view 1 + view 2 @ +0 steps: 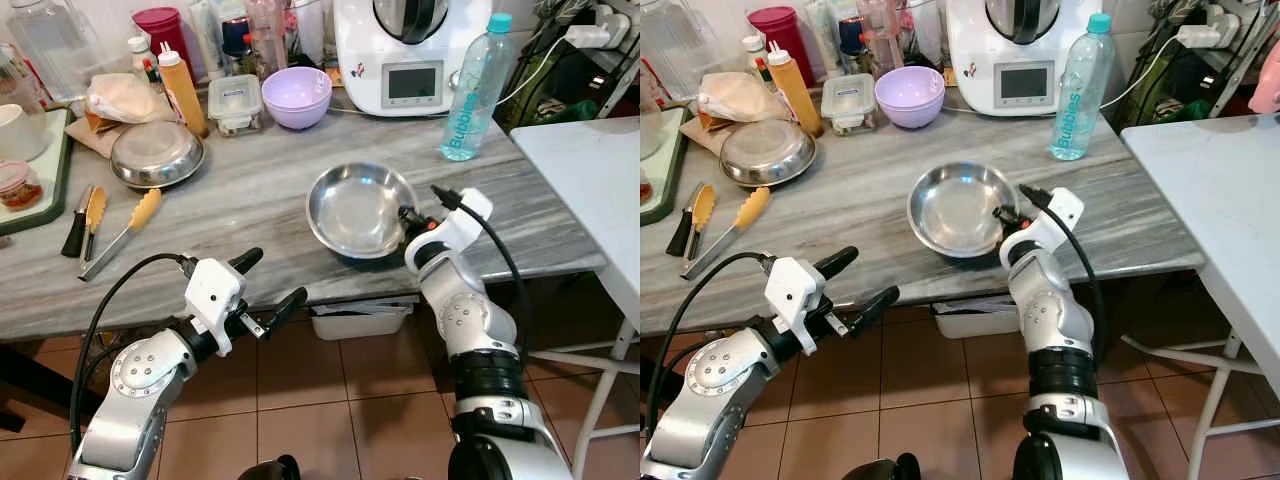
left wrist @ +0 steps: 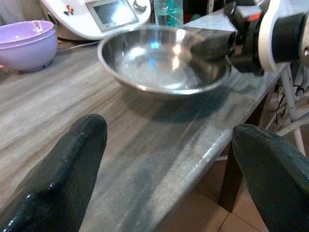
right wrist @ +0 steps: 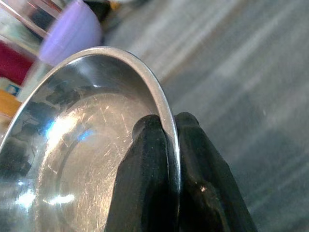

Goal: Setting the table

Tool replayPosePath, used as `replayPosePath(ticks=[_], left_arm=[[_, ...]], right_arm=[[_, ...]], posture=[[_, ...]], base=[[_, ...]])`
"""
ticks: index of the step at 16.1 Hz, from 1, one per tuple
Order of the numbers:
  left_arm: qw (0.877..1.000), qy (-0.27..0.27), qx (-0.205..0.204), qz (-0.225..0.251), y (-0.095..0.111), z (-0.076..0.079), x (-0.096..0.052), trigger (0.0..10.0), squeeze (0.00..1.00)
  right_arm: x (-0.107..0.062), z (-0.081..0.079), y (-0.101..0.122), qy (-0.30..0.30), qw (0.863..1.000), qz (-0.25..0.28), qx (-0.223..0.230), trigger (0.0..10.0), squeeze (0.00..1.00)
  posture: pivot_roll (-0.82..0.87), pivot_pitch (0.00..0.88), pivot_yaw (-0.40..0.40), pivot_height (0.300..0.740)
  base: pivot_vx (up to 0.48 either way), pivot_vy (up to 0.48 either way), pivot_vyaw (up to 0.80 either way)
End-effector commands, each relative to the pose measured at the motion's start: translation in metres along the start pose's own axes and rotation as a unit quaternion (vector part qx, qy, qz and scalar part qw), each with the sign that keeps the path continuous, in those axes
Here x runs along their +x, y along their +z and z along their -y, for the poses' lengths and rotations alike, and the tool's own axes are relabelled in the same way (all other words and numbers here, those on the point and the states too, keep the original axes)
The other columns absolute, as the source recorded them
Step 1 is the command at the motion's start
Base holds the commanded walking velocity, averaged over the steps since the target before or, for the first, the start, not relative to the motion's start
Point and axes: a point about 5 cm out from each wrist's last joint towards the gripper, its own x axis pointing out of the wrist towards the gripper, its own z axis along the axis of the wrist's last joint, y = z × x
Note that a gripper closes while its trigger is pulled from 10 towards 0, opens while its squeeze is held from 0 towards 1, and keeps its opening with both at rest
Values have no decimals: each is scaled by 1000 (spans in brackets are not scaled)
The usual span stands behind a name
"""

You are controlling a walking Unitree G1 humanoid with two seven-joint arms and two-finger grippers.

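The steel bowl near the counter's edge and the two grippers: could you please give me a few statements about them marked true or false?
1. The right gripper is shut on the rim of the steel bowl. True.
2. The left gripper holds the yellow-handled tongs. False: its fingers are open and hold nothing; the tongs lie on the counter.
3. The steel bowl has food in it. False: it looks empty.
4. A purple bowl stands behind the steel bowl. True.

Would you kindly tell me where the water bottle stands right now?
The water bottle stands upright at the marble counter's far right, beside the white kitchen machine, behind the steel bowl.
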Motion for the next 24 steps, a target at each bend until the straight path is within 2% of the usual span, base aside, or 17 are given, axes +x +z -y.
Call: replayPosePath(ticks=[1, 3, 4, 8, 9, 21, 24], left_arm=[[1000, -7, 14, 5, 6, 1, 1, 10000, 0], [1000, -10, 13, 7, 6, 4, 3, 10000, 0], [1000, -12, 14, 7, 6, 4, 3, 10000, 0], [1000, -15, 16, 9, 8, 4, 6, 10000, 0], [1000, -15, 17, 9, 7, 4, 6, 10000, 0], [1000, -9, 17, 7, 6, 5, 9, 10000, 0], [1000, -6, 17, 5, 4, 6, 9, 10000, 0]], right_arm=[[4, -8, 2, 3, 1000, -9, 4, 10000, 0], [7, -7, 0, -12, 999, -32, -14, 10000, 263], [8, -6, -1, -18, 999, -37, -18, 10000, 992], [9, -1, -4, -25, 999, -44, -18, 10000, 1000], [9, 0, -1, -28, 998, -32, -34, 10000, 1000], [21, -10, 1, -1, 1000, -24, -19, 10000, 1000], [25, -17, -4, 12, 999, -37, 4, 10000, 1000]], posture=[[-4, 118, 83, 740], [-6, 115, 79, 740], [-6, 115, 79, 740], [-8, 113, 82, 740], [-9, 114, 82, 740], [0, 113, 77, 740], [3, 113, 71, 740]], base=[[0, 0, 0], [0, 0, 0], [0, 0, 0], [0, 0, 0], [0, 0, 0], [0, 0, 0], [0, 0, 0]])
